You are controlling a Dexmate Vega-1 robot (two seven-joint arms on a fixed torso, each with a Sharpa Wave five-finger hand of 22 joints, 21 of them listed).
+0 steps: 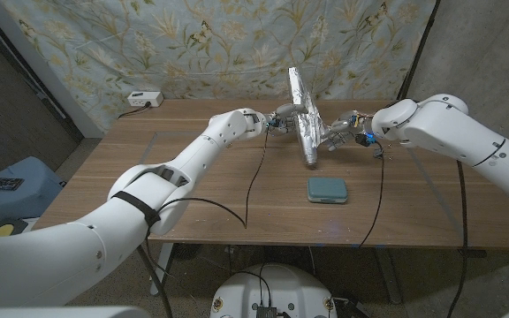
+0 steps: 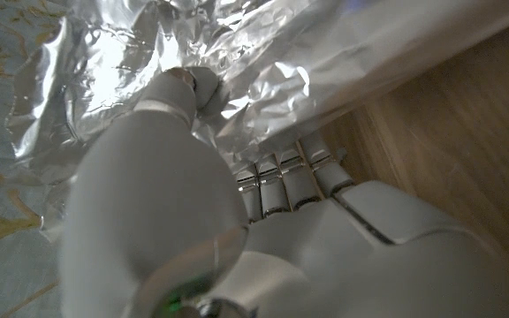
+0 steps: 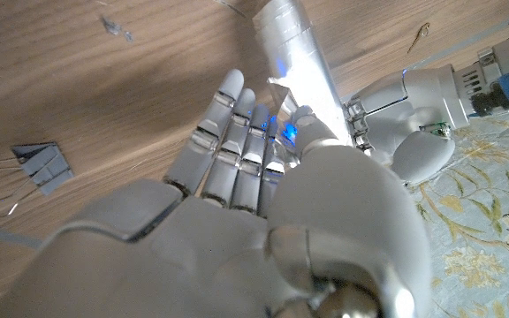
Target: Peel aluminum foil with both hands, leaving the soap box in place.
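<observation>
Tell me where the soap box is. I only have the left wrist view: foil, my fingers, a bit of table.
Observer: In the head view the soap box lies on the table, nearer the robot than the aluminum foil and apart from both hands.
Operator: Report the right hand.
Observer: The right hand meets the foil's lower part, opposite the left hand. The right wrist view shows foil between its thumb and fingers.
Operator: Name something else on the table.
Observer: A binder clip lies on the wood in the right wrist view.
</observation>
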